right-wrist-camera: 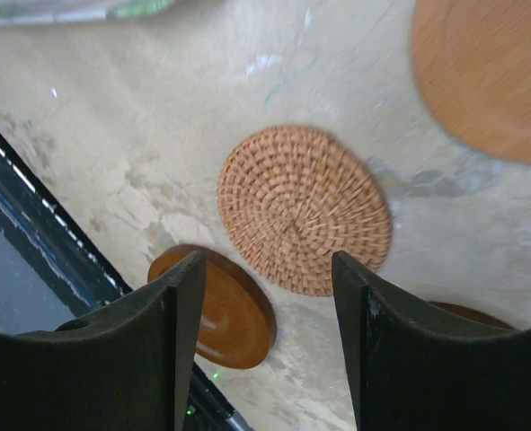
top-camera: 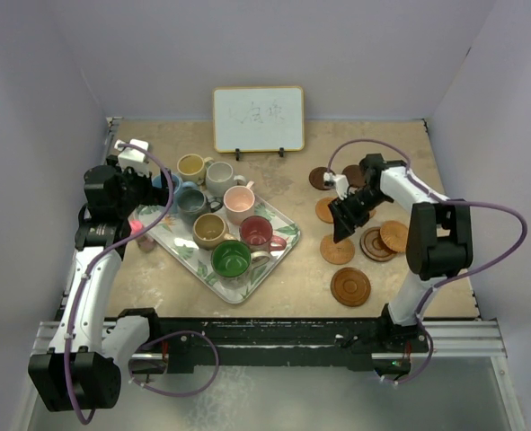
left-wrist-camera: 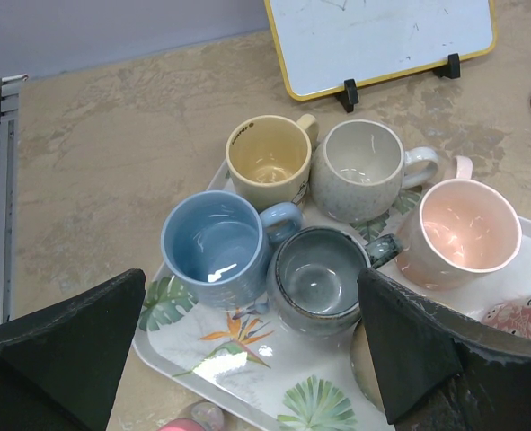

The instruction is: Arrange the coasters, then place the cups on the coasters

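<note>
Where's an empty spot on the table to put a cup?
Bare table lies at the front, between the tray and the front coaster, and at the back, right of the whiteboard, behind the coasters. Crowded: the tray, full of cups, and the right side among the coasters.

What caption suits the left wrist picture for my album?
Open left hand facing five cups on a leaf-patterned tray, whiteboard behind.

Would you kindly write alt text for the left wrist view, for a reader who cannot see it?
Yellow, off-white, pink, light blue and grey-blue mugs stand clustered on a leaf-patterned tray. The open left pincer's dark fingers frame them below, and a whiteboard stands behind.
</note>
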`<state>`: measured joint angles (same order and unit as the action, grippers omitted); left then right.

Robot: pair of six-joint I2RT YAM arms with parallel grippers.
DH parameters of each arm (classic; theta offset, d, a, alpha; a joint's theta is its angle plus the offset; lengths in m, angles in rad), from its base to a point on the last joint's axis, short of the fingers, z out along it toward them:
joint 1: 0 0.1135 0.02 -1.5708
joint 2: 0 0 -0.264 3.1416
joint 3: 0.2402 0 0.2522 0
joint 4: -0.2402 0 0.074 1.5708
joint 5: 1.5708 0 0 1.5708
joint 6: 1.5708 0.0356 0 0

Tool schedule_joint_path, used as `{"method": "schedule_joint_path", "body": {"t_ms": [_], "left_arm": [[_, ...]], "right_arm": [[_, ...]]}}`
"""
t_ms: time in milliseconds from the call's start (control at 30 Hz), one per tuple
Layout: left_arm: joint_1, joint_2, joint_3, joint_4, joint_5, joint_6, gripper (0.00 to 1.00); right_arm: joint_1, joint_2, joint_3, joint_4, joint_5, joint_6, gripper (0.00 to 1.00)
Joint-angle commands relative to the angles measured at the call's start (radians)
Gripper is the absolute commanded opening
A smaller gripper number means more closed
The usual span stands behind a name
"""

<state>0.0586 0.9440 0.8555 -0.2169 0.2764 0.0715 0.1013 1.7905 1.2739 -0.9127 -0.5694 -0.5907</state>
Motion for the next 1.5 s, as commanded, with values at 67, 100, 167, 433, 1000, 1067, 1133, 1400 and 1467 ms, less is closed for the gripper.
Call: {"method": "schedule_joint_path", "body": {"t_ms": [67,100,167,433,1000,1067,1133,1400,1467], "left_arm": [[0.008,-0.013,0.008,0.062,0.017,-0.004,0.98],[0.008,-0.014,0.008,0.063,0.016,-0.003,0.98],[0.008,-0.013,0.006,0.062,0.015,-0.003,0.98],[0.007,-0.021,0.002,0.057,0.009,0.003,0.98],[0.008,-0.017,0.003,0.057,0.006,0.007,0.99],[0.008,-0.017,0.004,0.058,0.004,0.007,0.98],[0.008,-0.017,0.004,0.059,0.004,0.007,0.98],[0.008,-0.017,0.006,0.057,0.003,0.006,0.98],[0.008,-0.016,0.007,0.057,0.003,0.006,0.98]], "right_arm": [[0.059,-0.032,-0.114,0.06,0.077,-0.01,0.59],[0.071,-0.029,-0.124,0.076,0.084,-0.001,0.59],[0.086,-0.018,-0.13,0.101,0.097,0.018,0.58],[0.092,0.05,-0.075,0.151,0.142,0.072,0.56],[0.092,0.168,0.088,0.191,0.151,0.164,0.54],[0.092,0.182,0.108,0.192,0.148,0.17,0.54],[0.092,0.195,0.129,0.191,0.148,0.18,0.54],[0.092,0.237,0.186,0.19,0.156,0.197,0.53],[0.092,0.24,0.194,0.187,0.154,0.198,0.53]]}}
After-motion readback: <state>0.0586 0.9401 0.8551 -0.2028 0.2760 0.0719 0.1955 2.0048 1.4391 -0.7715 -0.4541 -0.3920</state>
